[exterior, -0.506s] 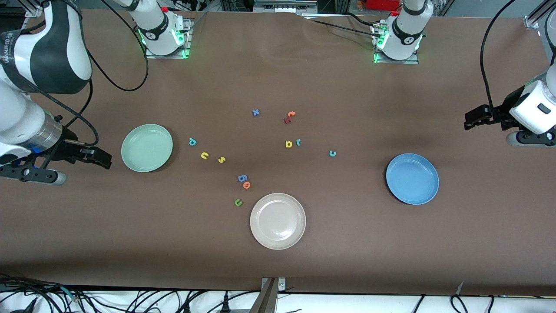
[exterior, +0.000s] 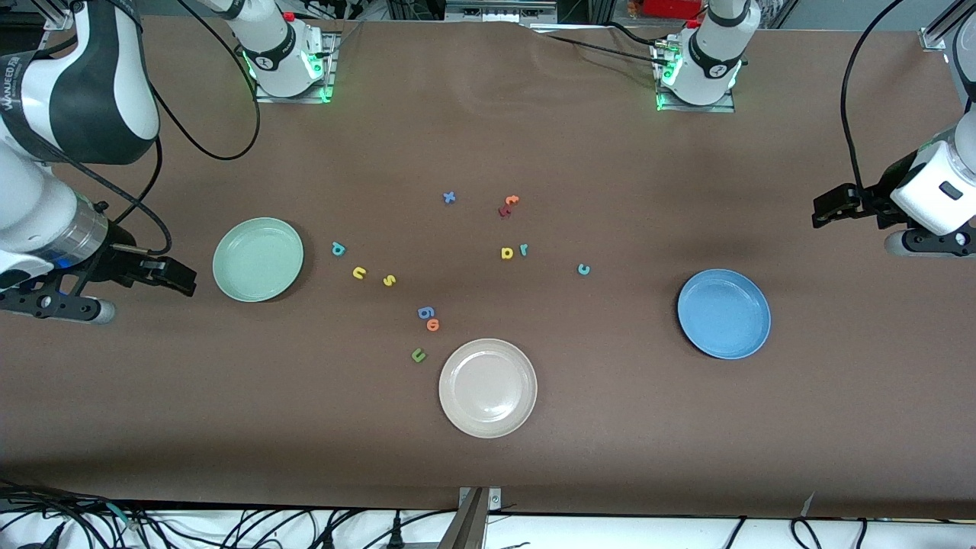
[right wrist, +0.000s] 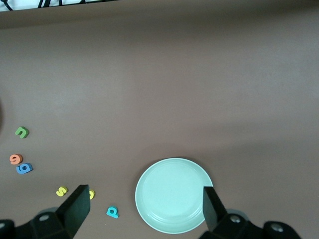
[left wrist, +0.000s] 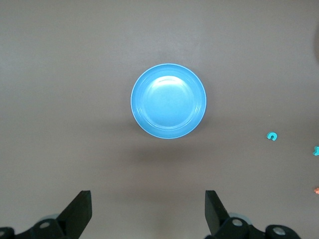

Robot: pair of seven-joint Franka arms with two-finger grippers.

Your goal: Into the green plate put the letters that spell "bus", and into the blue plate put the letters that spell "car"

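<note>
The green plate (exterior: 258, 259) lies toward the right arm's end, with the teal b (exterior: 338, 248), yellow u (exterior: 359, 273) and yellow s (exterior: 389, 280) beside it. At mid-table sit the yellow a (exterior: 507, 252), teal r (exterior: 524, 249) and teal c (exterior: 583, 268). The blue plate (exterior: 723, 313) is empty, toward the left arm's end. My right gripper (exterior: 183, 278) hangs open beside the green plate (right wrist: 174, 195), holding nothing. My left gripper (exterior: 825, 209) is open and empty, up over the table past the blue plate (left wrist: 168, 100).
A cream-white plate (exterior: 487, 388) lies nearest the front camera at mid-table. Near it are a blue g (exterior: 425, 312), an orange e (exterior: 433, 325) and an olive u (exterior: 418, 354). A blue x (exterior: 449, 197), an orange t (exterior: 512, 200) and a red letter (exterior: 504, 211) lie toward the bases.
Both arms have shifted only very slightly. No letter or plate has moved.
</note>
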